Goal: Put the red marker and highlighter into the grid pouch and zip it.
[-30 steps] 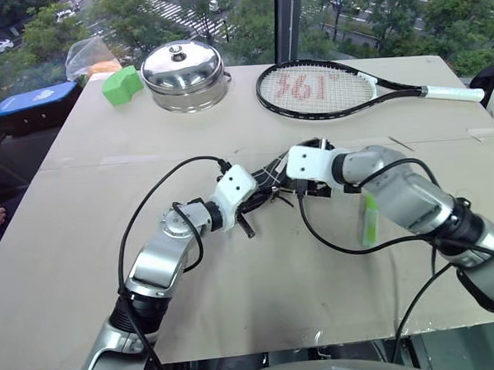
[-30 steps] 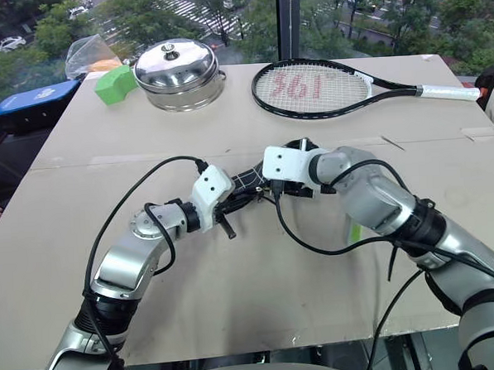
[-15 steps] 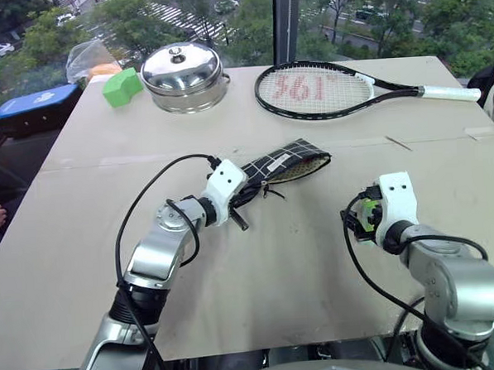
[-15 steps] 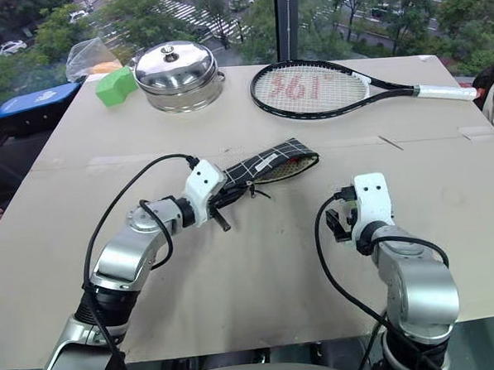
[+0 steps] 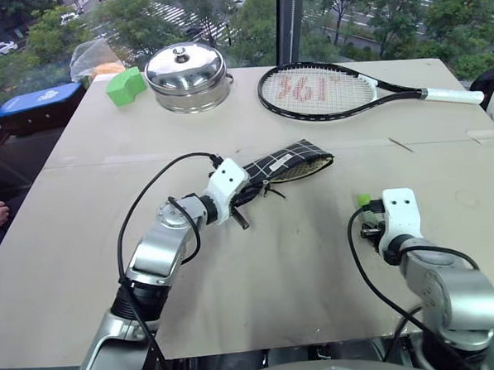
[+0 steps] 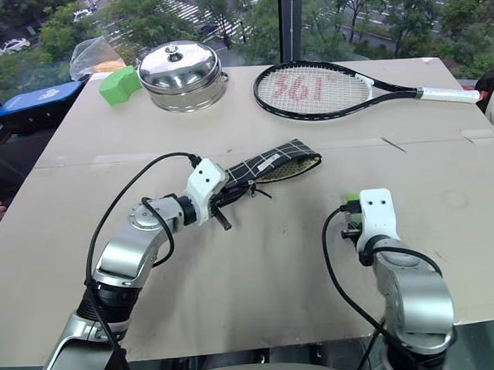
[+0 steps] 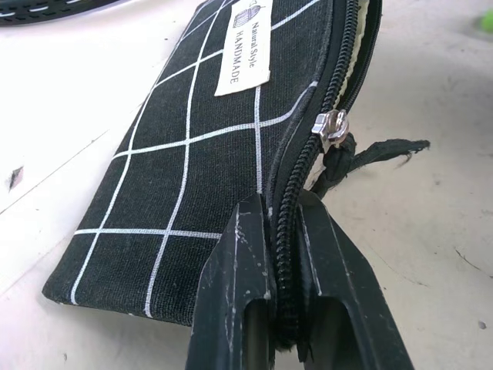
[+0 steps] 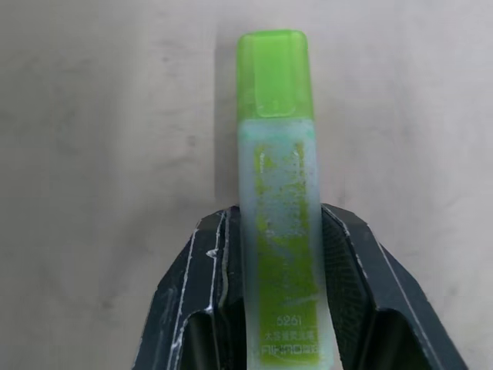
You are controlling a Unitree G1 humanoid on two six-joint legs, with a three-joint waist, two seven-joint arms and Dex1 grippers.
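Observation:
The grid pouch point(image 5: 289, 161) lies flat mid-table, black with white lines and a small white label point(image 7: 245, 45). My left gripper point(image 7: 281, 212) is shut on its zipper edge near the closed end. The slider point(image 7: 333, 125) and black pull cord point(image 7: 373, 150) sit just beyond the fingertips, and the mouth gapes past them. The highlighter point(image 8: 277, 177), yellow-green with a bright green cap point(image 5: 364, 200), lies on the table to the pouch's right. My right gripper point(image 8: 276, 227) is shut on its barrel, a finger pressed to each side. The red marker is hidden.
At the table's far side stand a lidded steel pot point(image 5: 185, 72), a green foam block point(image 5: 126, 83) and a tennis racket point(image 5: 325, 90). A blue object point(image 5: 36, 109) sits off the left edge. Bare tabletop lies between pouch and highlighter.
My right gripper has swung away from the pouch, to the right and down onto the highlighter, and closed on it. The left gripper kept its hold on the pouch.

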